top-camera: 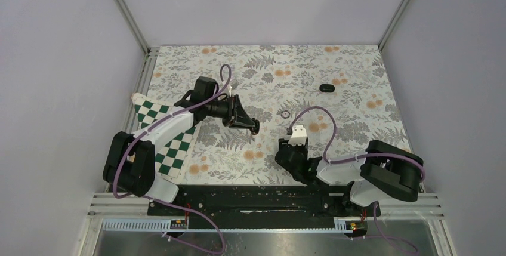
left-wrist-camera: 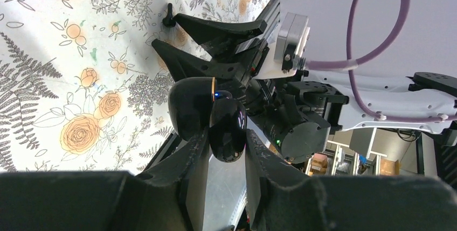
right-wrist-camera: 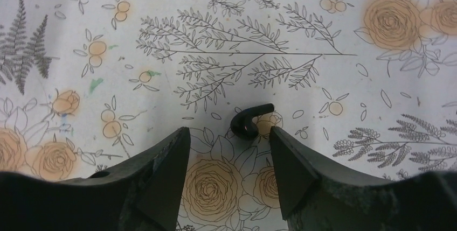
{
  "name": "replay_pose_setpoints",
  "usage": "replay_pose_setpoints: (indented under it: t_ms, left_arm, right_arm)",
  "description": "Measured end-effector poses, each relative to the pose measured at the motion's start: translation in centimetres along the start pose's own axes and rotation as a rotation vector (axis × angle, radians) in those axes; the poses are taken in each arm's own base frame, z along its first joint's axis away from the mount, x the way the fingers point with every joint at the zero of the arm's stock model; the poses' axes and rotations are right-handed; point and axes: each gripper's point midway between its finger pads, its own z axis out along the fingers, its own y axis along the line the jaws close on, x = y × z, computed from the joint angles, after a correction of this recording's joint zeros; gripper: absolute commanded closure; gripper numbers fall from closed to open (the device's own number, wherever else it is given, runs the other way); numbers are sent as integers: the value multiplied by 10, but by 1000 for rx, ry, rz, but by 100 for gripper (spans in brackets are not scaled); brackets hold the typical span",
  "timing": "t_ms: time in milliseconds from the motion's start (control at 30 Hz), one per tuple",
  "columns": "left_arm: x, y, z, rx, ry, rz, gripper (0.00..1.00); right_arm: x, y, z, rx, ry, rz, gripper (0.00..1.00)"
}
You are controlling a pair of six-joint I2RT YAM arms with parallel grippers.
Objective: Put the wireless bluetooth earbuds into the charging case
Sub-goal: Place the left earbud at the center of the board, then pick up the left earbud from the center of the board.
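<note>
left pincer (left-wrist-camera: 226,139): clamped shut on the charging case (left-wrist-camera: 210,115) and holding it off the worktop (right-wrist-camera: 81,5), nothing else in it.
right pincer (right-wrist-camera: 229,131): jaws wide apart and gripping nothing, tips low over the worktop.
earbud (right-wrist-camera: 249,120): lies flat on the worktop just ahead of the right pincer's tips. It sits inside the line of the gap, closer to the finger on the right of the wrist view, and touches neither.
earbud axis: the stem runs up and to the right in the wrist view, roughly across the gap rather than along it. We'd guess a straight close would catch it end-on.
nearer arm: the right by far. The left is busy with the case.
case from bud: off to the left of the right pincer, near but apart, raised.
case look: glossy black, two rounded lobes with a thin gold seam and a small blue light. We read it as hinged open, but the wells are not visible.
earbud look: tiny, black, rounded head with a short bent stem.
second bud: we can't find it in any view.
step, our guess: regrip the bud, then carry it left to the case.
</note>
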Motion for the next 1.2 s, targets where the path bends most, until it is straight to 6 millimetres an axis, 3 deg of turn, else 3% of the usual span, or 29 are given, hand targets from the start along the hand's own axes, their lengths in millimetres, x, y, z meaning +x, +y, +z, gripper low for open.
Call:
replay_pose_setpoints:
  t_ms: [167,333,567,700,933,1200]
  left_arm:
    - [7,6,-1,-11,-9,-3,100]
    - [10,9,-2,-28,-22,-1,100]
    - [10,4,-5,-27,-49,31,100]
    - [10,2,-6,-26,-54,41,100]
    - [11,4,-5,-32,-54,39,100]
    - [12,5,-5,-36,-56,42,100]
  right_arm:
    - [-1,-6,-1,135,34,110,40]
    - [-1,-16,-7,260,69,200,29]
    - [8,-36,-17,340,96,215,29]
    - [6,-34,-17,331,98,227,31]
    - [5,-28,-15,306,102,210,43]
    - [3,-16,-7,252,99,184,47]
